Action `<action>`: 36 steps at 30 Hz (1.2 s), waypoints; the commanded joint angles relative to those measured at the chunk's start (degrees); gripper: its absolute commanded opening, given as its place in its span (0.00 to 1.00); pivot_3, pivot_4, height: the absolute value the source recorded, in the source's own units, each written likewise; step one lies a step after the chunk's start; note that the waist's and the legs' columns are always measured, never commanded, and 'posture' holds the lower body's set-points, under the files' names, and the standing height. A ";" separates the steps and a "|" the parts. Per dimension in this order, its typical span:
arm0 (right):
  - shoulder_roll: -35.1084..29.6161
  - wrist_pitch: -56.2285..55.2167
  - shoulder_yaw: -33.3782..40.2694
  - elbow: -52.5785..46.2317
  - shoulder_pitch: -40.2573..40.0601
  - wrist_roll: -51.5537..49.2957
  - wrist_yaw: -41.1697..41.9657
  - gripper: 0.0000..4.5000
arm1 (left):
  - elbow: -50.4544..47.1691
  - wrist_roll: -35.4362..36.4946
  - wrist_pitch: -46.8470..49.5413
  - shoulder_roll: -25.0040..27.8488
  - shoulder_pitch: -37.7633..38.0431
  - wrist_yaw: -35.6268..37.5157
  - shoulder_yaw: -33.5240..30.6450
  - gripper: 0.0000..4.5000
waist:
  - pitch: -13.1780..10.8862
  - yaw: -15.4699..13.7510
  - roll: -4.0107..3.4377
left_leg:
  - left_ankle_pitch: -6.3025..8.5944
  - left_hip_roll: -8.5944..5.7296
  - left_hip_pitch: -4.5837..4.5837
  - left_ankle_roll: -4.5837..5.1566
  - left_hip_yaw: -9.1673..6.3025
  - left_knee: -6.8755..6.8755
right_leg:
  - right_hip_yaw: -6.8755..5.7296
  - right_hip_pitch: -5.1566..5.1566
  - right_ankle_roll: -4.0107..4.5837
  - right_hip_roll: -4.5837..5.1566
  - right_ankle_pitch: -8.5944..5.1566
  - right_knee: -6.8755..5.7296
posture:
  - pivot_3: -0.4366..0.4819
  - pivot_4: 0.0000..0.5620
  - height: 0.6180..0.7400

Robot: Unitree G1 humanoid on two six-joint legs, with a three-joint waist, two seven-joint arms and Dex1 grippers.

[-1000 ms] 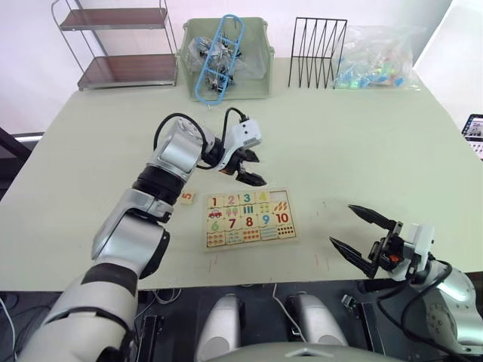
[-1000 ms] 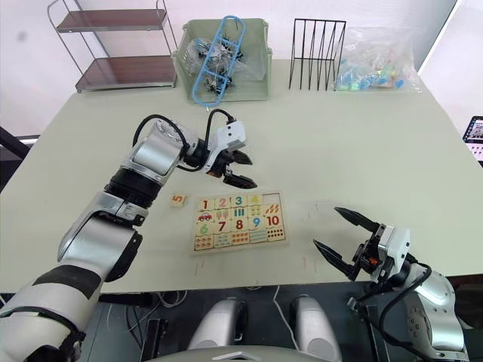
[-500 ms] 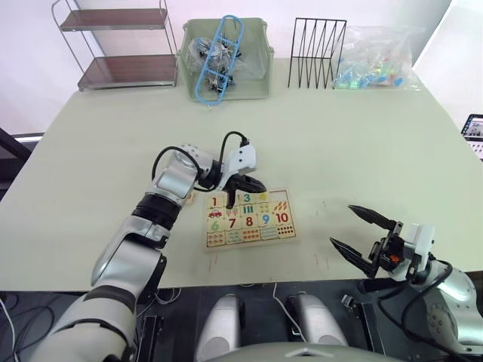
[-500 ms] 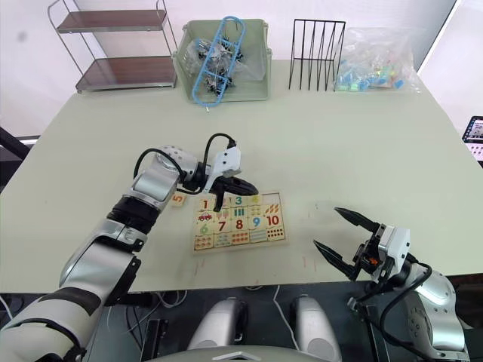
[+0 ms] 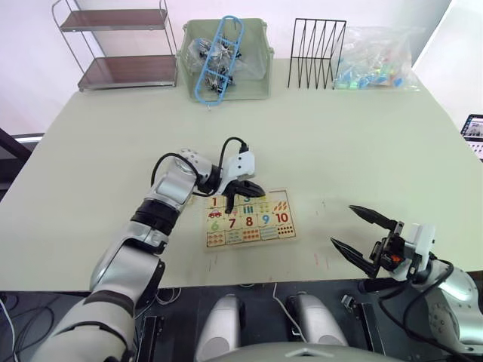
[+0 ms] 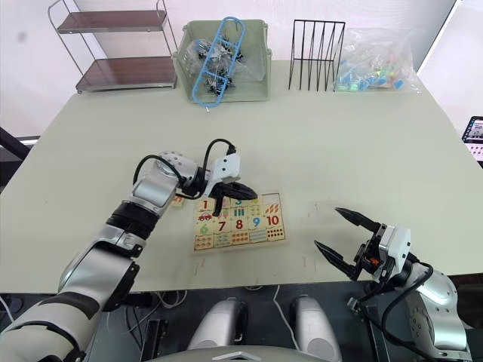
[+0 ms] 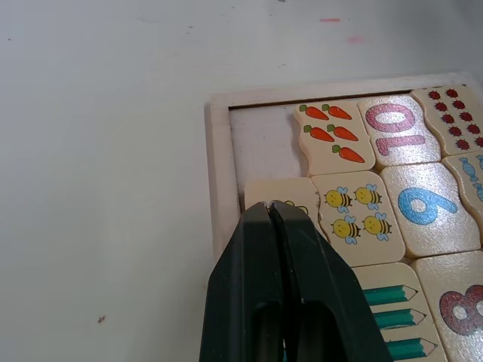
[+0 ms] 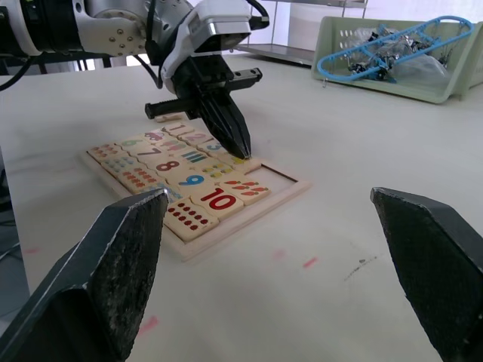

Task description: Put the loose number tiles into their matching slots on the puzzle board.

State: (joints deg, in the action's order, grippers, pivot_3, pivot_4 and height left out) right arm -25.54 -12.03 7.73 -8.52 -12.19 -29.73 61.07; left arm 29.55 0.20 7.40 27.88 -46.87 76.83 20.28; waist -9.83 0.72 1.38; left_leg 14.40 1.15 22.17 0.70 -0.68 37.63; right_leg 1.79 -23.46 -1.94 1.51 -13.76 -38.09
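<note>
The puzzle board (image 5: 249,240) lies near the table's front edge, most of its tiles seated. My left gripper (image 5: 259,189) is shut, its tips pressed down on a yellow-marked tile (image 7: 264,190) in the upper row. Right beside that tile, the corner slot (image 7: 259,139) shows bare wood. A loose number tile (image 6: 178,200) peeks out on the table left of the board, beside my left forearm. My right gripper (image 5: 363,235) hangs open and holds nothing, off the table's front right, well apart from the board.
At the table's back stand a green bin (image 5: 260,79) with a blue hanger, a black wire rack (image 5: 318,53) and a clear bag (image 5: 377,56) of coloured pieces. A metal shelf (image 5: 121,72) sits at the back left.
My left gripper has shut and come down from above the board's top edge onto the upper row of tiles. The right arm has not moved.
</note>
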 commanded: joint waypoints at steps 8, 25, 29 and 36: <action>-0.43 -0.90 0.90 -0.49 0.66 -0.97 0.78 1.00 | -5.37 5.83 5.71 -0.47 -0.18 0.41 -4.94 0.01 | -0.01 0.01 0.01 | 0.00 0.00 0.03 0.00 -0.02 0.00 | -0.01 -0.01 0.00 0.00 0.00 0.00 | 0.48 0.27 1.00; -1.55 -0.28 2.63 2.07 2.36 -2.13 1.50 1.00 | -29.86 23.76 24.14 5.95 16.03 -12.37 -27.62 0.01 | -0.01 0.04 -0.01 | 0.00 0.11 -0.05 0.00 -0.01 0.01 | 0.01 0.00 0.01 0.06 0.00 -0.05 | 0.48 0.27 1.00; -1.52 0.24 3.41 3.26 3.32 -2.75 1.21 1.00 | -30.74 25.70 22.55 7.00 20.86 -17.07 -34.81 0.01 | -0.01 -0.09 0.00 | 0.00 0.10 -0.04 -0.01 -0.01 0.01 | -0.01 0.00 0.01 0.08 0.00 -0.04 | 0.48 0.27 1.00; -1.89 -0.69 4.06 8.16 6.27 -0.95 0.62 1.00 | -36.47 29.13 20.72 7.22 33.90 -21.76 -43.51 0.01 | -0.01 0.06 -0.01 | 0.00 0.12 -0.08 -0.01 0.06 0.01 | -0.01 0.01 0.00 0.28 0.01 -0.03 | 0.48 0.27 1.00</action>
State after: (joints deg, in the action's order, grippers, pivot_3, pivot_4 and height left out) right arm -26.79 -11.67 10.16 0.14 -6.33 -30.49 61.93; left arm -4.24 28.02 29.25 34.74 -13.58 56.18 -20.96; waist -9.84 0.79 1.37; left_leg 14.40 1.28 22.07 0.70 -0.63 37.64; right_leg 1.80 -23.45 -1.94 1.81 -13.75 -38.12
